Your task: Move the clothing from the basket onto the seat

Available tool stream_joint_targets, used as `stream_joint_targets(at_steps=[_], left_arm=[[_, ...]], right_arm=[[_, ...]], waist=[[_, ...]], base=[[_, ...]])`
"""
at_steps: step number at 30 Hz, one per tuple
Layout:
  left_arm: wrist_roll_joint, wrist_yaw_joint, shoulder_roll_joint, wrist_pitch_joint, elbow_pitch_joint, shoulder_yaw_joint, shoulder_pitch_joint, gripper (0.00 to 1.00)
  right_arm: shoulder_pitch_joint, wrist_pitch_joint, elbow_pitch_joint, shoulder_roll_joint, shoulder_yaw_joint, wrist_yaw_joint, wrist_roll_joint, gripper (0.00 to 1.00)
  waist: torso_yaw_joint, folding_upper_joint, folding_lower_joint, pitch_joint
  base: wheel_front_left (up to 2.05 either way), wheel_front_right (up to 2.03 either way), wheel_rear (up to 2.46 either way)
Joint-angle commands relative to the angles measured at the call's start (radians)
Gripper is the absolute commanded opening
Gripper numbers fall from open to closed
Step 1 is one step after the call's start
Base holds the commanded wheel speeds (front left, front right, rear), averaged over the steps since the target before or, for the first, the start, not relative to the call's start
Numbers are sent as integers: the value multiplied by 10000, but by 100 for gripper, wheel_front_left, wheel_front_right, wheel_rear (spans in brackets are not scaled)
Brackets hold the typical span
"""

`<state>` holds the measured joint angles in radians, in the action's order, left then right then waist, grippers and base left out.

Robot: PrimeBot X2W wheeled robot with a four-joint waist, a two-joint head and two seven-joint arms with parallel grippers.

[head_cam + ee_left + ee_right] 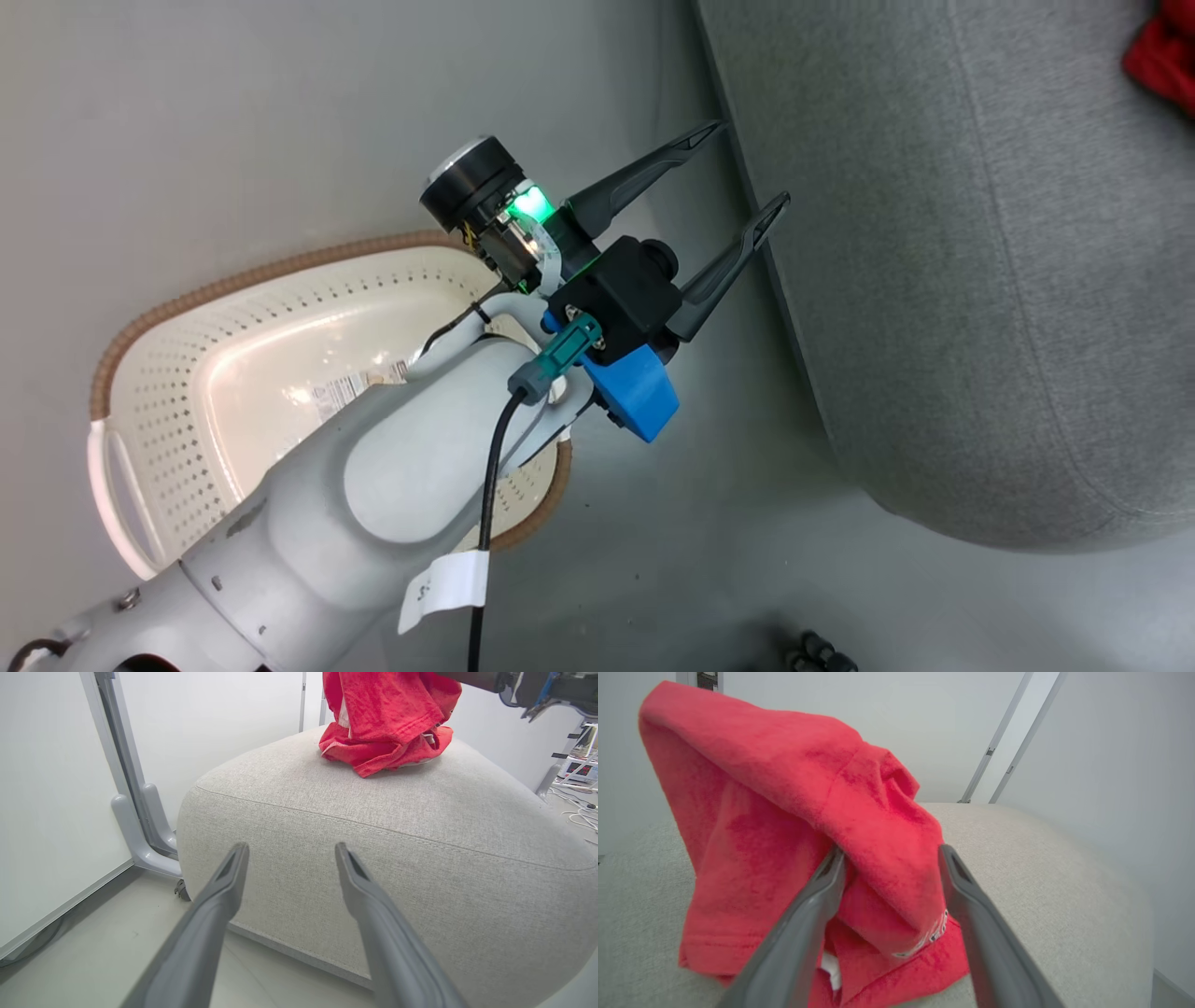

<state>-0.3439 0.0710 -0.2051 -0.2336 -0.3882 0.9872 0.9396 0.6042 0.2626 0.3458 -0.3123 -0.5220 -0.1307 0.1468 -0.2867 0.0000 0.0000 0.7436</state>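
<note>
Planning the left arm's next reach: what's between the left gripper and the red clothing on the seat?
In the left wrist view, just bare fabric of the seat, crossed by a stitched seam, lies between the open left gripper and the clothing.

Head view: the left forearm covers part of the basket and its floor label; the picture's upper right corner cuts off the clothing. Right wrist view: the white lettering on the clothing is blurred and unreadable.
</note>
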Motion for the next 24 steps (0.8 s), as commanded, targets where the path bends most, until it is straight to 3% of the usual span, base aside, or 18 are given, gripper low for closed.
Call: stream_joint_targets(at_steps=[1,10,24], left_arm=[[-76,-35,64,-118,-98,-31,-151,100],[-368,-244,307,-320,-284,-506,-926,100],[-79,-652,347,-328,1005,-2987,-3107,100]], right_arm=[[-477,34,-245,115,99,-1,53,100],[-1938,34,-1376,450,932,-1,-203,100],[-2764,35,-2193,748,2734,-1,-51,100]], waist=[[36,0,0,-448],[424,0,0,-1884],[1420,0,0,-3901]], base=[[0,0,0],[0,0,0],[0,0,0]])
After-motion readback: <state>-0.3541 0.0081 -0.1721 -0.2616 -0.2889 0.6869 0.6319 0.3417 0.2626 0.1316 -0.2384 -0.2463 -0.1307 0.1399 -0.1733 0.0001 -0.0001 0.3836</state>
